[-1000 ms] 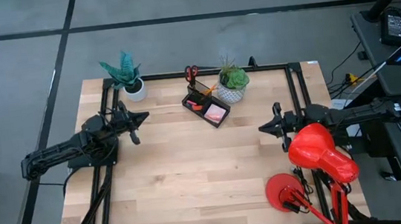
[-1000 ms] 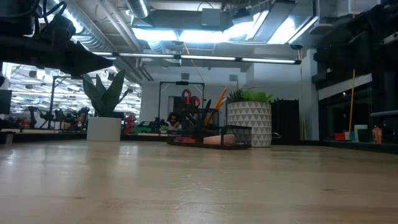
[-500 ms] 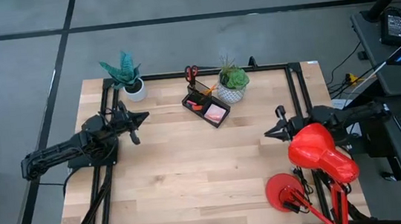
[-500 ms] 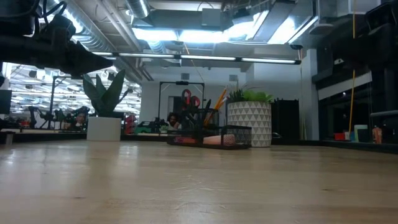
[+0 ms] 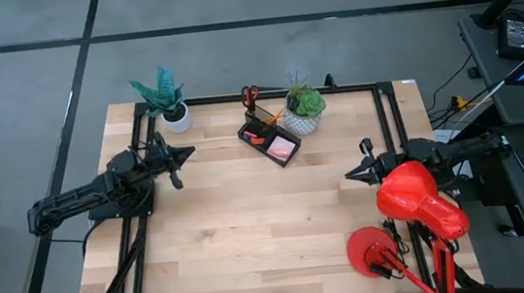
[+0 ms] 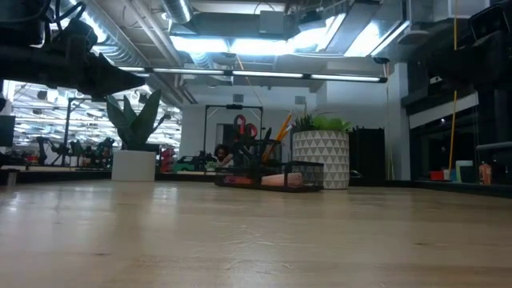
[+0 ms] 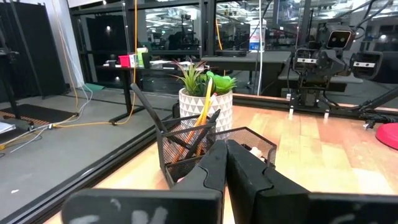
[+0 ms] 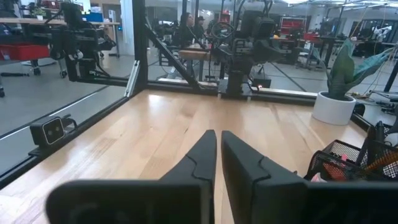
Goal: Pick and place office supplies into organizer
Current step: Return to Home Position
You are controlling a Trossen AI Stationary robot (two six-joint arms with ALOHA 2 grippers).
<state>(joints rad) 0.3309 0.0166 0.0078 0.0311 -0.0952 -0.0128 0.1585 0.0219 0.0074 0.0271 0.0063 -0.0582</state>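
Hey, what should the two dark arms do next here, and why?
Probably tuck the right gripper back toward its base on the right; no further pick seems needed. The red-handled scissors, orange pencil and pink sticky-note pad sit in the black wire-mesh organizer, and both grippers, the left gripper parked at left, are shut on nothing.

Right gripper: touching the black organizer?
Apart. High view shows a wide stretch of bare tabletop between the right gripper and the black organizer.

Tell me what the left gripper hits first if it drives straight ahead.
Probably the black wire-mesh desk organizer, dead ahead of the shut left gripper; depth is unclear.
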